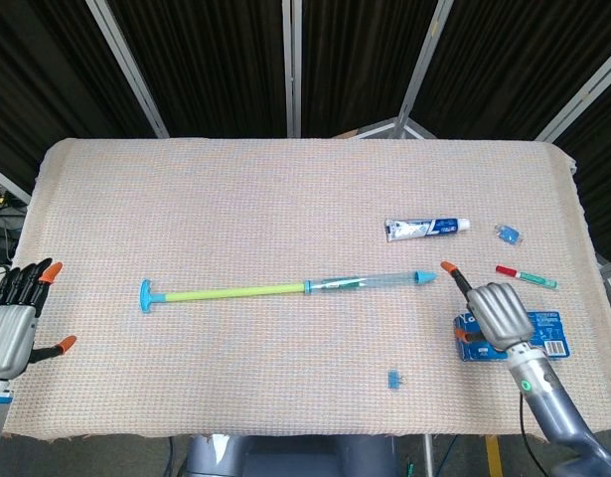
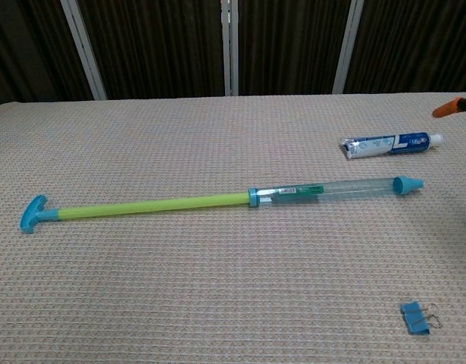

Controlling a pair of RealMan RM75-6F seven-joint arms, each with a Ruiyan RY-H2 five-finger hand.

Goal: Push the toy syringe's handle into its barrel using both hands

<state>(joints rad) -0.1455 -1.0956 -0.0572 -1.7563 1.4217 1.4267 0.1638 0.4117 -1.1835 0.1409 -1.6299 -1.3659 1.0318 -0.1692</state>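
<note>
The toy syringe lies flat across the table's middle. Its blue T-handle [image 1: 146, 296] [image 2: 32, 214] is at the left, and the yellow-green rod [image 1: 230, 292] [image 2: 153, 205] is drawn far out of the clear barrel [image 1: 370, 281] [image 2: 331, 188]. The blue tip [image 1: 424, 276] [image 2: 407, 184] points right. My right hand [image 1: 494, 313] hovers just right of the tip, holding nothing, with one orange fingertip [image 1: 447, 266] [image 2: 447, 108] stretched toward it and a small gap between. My left hand [image 1: 12, 323] stays at the table's left edge, fingers apart and empty, far from the handle.
A toothpaste tube [image 1: 427, 229] [image 2: 392, 143] lies behind the tip. A blue cookie box [image 1: 543, 333] sits partly under my right hand. A red-and-green marker [image 1: 527, 275] and a small blue item [image 1: 508, 235] lie at the right. A blue binder clip [image 1: 394, 379] [image 2: 416, 318] is near the front.
</note>
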